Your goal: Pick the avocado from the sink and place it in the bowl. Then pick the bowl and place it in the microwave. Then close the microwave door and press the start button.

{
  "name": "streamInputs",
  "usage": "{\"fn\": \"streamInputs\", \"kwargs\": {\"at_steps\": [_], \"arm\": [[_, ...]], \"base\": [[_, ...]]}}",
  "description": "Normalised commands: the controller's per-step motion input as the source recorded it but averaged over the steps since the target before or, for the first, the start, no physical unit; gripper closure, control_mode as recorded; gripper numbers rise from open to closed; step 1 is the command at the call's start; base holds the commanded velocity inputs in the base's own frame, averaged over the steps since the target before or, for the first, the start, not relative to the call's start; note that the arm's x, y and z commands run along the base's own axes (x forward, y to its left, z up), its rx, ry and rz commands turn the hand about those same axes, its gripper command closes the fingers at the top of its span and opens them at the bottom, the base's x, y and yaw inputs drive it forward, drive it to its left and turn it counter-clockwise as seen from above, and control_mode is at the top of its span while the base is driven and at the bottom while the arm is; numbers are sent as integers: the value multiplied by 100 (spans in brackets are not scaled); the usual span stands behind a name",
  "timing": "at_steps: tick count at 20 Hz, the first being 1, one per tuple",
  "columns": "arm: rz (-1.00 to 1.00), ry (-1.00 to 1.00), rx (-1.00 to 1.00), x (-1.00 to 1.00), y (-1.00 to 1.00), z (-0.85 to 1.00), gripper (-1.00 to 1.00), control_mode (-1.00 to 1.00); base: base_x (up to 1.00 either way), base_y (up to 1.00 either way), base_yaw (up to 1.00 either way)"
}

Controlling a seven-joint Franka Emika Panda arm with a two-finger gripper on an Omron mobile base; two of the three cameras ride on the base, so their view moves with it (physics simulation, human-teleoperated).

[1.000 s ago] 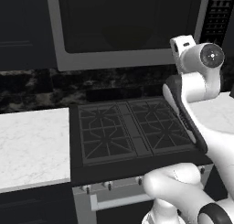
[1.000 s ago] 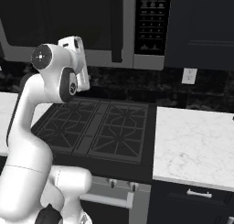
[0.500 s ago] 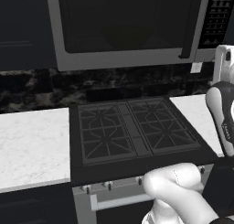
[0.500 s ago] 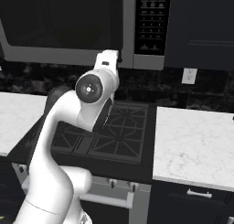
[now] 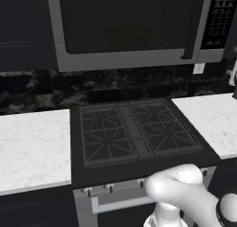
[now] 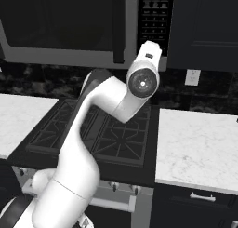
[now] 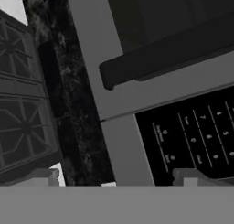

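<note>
The microwave (image 5: pixel 125 59) hangs above the stove with the microwave door (image 6: pixel 60 27) shut; its dark bar handle (image 6: pixel 118 27) stands beside the black button panel (image 6: pixel 155 13). In the right base view my hand is raised in front of that panel's lower end. In the hand view my gripper (image 7: pixel 119 177) is open, its fingertips (image 7: pixel 45 176) wide apart with nothing between them. It faces the button panel (image 7: pixel 192 136) and the door handle (image 7: pixel 169 54) from close by. The avocado, the bowl and the sink are hidden or out of view.
A black gas cooktop (image 5: pixel 134 131) lies under the microwave, with an oven handle (image 5: pixel 120 204) at its front. White marble counters flank it on the left (image 5: pixel 32 142) and right (image 6: pixel 200 148). A wall outlet (image 6: pixel 192 77) and a dark cabinet (image 6: pixel 204 27) sit right of the microwave.
The arm has swung rightward across the stove, from near the door's right part to in front of the button panel. The gripper has stayed open.
</note>
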Motion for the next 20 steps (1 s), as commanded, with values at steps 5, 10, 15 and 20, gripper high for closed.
{"fn": "streamInputs", "kwargs": {"at_steps": [5, 10, 15, 20], "arm": [[17, -3, 8, 54, -12, -1, -100, -100], [14, -4, 6, 56, 0, 0, -100, -100], [9, 0, 4, 39, -1, -4, -100, -100], [1, 0, 4, 35, -18, -2, -100, -100]], "base": [[0, 0, 0], [0, 0, 0], [0, 0, 0], [0, 0, 0]]}}
